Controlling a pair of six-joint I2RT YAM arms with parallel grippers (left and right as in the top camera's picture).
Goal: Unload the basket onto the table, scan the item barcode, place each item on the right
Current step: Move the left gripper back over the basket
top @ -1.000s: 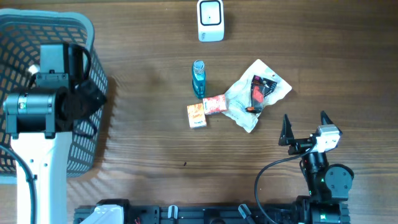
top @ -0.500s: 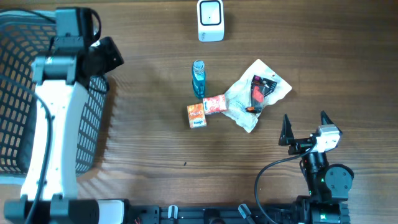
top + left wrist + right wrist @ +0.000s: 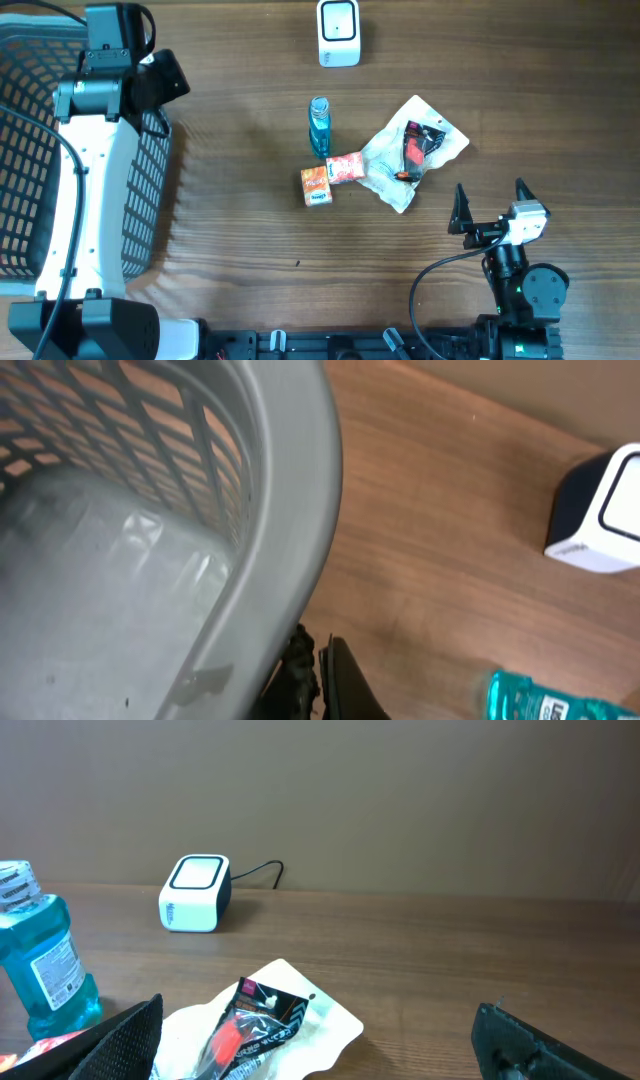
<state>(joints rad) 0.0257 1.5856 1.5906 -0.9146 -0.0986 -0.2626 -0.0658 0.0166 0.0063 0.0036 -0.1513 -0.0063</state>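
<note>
The white barcode scanner (image 3: 339, 32) stands at the table's far edge, also in the left wrist view (image 3: 600, 510) and the right wrist view (image 3: 195, 892). Mid-table lie a blue bottle (image 3: 319, 125), two small orange boxes (image 3: 317, 185) and a clear packet with a red and black item (image 3: 415, 150). My left gripper (image 3: 178, 82) is shut and empty over the basket's right rim, its fingers (image 3: 335, 685) pressed together. My right gripper (image 3: 490, 205) stands open and empty, just nearer than the packet (image 3: 250, 1025).
A grey plastic basket (image 3: 30, 60) fills the far left, its rim (image 3: 300, 510) right beside my left fingers. The bottle (image 3: 540, 700) shows at the lower right of the left wrist view. A cable runs from the scanner's back.
My left arm has swung from over the basket's middle to its far right rim, the gripper now pointing toward the table. The right arm and the items have not moved.
</note>
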